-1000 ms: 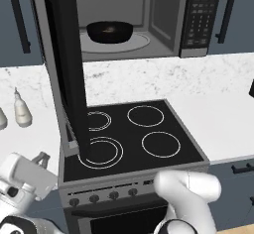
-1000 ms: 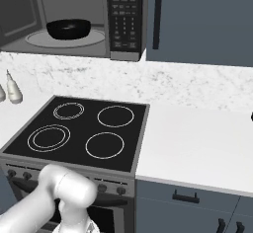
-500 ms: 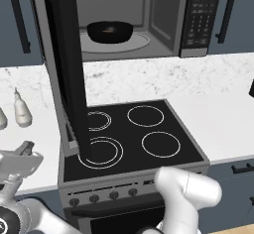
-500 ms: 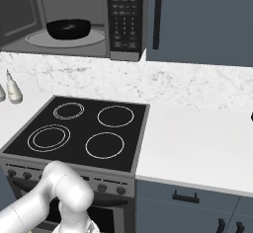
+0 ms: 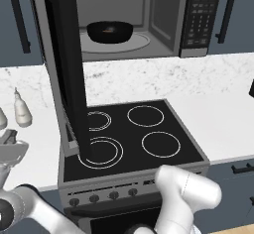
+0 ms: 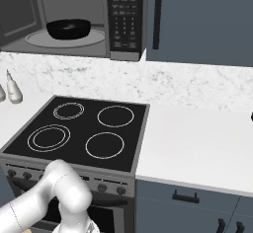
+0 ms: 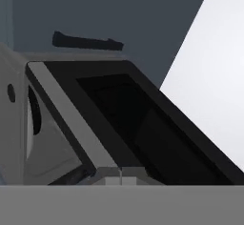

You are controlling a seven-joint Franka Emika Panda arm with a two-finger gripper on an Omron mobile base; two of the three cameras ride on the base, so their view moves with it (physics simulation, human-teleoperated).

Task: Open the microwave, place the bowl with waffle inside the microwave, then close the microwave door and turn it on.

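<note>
Standing open above a kitchen counter, the microwave shows its light grey interior in both base views. Its door is swung fully out toward the camera in the left base view, seen nearly edge-on as a tall dark slab that reaches down in front of the stovetop. Inside the cavity, on the round turntable, sits the small black bowl. The waffle inside the bowl cannot be seen, hidden by the bowl's rim.

To the right of the cavity runs the keypad strip, with rows of small pale buttons. Their markings are too small to read, and no brand name or other writing can be made out anywhere.

The black stovetop has four white rings and lies below the microwave, set into a white counter. A row of knobs lines the stove's front. A white bottle stands on the counter to the left of the stove. Dark blue cabinet doors with black handles flank the microwave.

The white arm bends low in front of the stove. The gripper sits at the far left edge of the left base view, touching nothing, its jaws together. The hand view looks at a tilted dark glass panel with a grey frame.
</note>
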